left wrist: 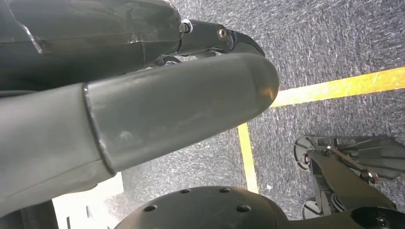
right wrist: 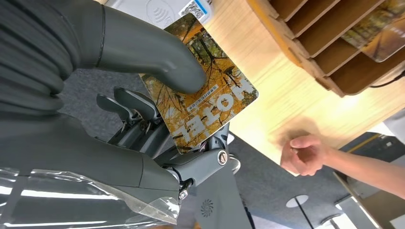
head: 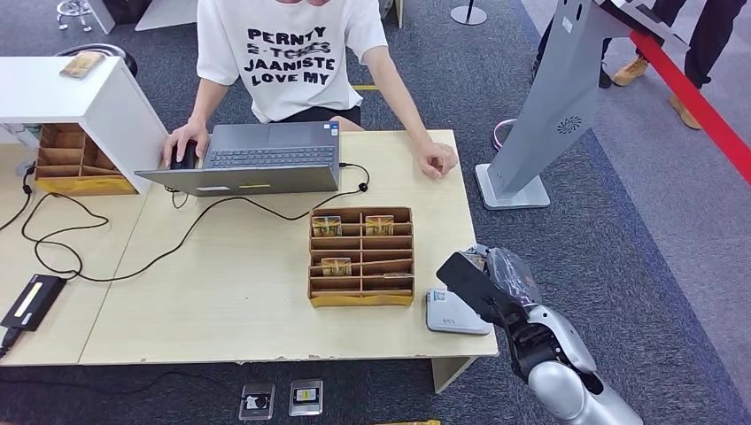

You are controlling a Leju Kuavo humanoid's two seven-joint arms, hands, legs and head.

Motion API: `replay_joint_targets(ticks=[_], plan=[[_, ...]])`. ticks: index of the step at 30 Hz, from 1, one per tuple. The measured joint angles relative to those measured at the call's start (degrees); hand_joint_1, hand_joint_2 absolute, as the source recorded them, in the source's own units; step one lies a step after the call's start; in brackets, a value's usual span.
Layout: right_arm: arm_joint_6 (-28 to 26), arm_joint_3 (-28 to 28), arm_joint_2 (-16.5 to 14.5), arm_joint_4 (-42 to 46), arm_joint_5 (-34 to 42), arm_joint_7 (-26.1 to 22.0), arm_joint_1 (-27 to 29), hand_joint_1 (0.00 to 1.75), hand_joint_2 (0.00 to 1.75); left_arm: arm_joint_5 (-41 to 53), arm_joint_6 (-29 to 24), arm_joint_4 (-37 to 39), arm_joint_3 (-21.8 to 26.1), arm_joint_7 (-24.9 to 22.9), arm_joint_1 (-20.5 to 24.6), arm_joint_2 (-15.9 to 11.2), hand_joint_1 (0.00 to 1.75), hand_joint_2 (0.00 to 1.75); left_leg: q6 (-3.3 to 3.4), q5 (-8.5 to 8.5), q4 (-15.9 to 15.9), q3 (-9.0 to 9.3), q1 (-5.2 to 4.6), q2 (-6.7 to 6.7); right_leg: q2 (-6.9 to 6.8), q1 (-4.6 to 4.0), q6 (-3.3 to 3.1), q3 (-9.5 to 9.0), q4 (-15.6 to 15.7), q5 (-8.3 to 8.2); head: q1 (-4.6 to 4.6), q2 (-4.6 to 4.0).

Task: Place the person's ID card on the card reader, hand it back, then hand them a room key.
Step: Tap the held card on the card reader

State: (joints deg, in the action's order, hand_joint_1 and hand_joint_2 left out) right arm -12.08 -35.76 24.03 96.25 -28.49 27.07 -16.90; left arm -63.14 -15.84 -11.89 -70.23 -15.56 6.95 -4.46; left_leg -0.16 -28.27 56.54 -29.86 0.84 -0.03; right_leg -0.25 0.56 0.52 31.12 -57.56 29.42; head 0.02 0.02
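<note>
Card: hotel key card (right wrist: 205, 90) with an autumn-tree print and "HOTEL" on it, pinched in the right robot hand (right wrist: 143, 95), thumb pressed on its face and darker fingers (right wrist: 129, 109) underneath
Where it is: held up just off the right end of the bench (head: 248, 283), near the corner, above the carpet edge
Right robot hand: grasping the card; in the head view (head: 491, 288) it sits just beside the card reader
Card reader: small white pad (head: 453, 312) lying flat on the bench, right next to the wooden organizer
Organizer: brown slotted tray (head: 361, 257) with a few more of those cards (head: 326, 225) in the slots
Person: seated across the bench in a white printed shirt, one fist (head: 437, 160) resting on the bench edge, other hand on a mouse beside the laptop (head: 257, 159)
Left robot hand: thumb (left wrist: 157, 109) big and close over grey carpet with yellow lines, can't tell if it's clenched or released
</note>
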Motion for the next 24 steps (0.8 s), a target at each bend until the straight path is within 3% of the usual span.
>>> replay_joint_targets(ticks=[11, 24], plan=[[0.83, 0.87, 0.37, -0.02, -0.08, -0.04, 1.68, 1.75, 1.75, 0.45, 0.39, 0.00, -0.02, 0.14, 0.03, -0.30, 0.00, 0.00, 0.00, 0.00, 0.00, 0.00, 0.00, 0.00, 0.00, 0.00, 0.00, 0.00, 0.00, 0.00, 0.00, 0.00], [1.61, 0.44, -0.73, -3.26, 4.04, -3.92, 1.01, 1.75, 1.75, 0.39, -0.16, 0.00, -0.02, 0.11, 0.06, -0.30, 0.00, 0.00, 0.00, 0.00, 0.00, -0.03, 0.00, -0.01, -0.02, 0.00, 0.00, -0.01, -0.01, 0.00, 0.00, 0.00]])
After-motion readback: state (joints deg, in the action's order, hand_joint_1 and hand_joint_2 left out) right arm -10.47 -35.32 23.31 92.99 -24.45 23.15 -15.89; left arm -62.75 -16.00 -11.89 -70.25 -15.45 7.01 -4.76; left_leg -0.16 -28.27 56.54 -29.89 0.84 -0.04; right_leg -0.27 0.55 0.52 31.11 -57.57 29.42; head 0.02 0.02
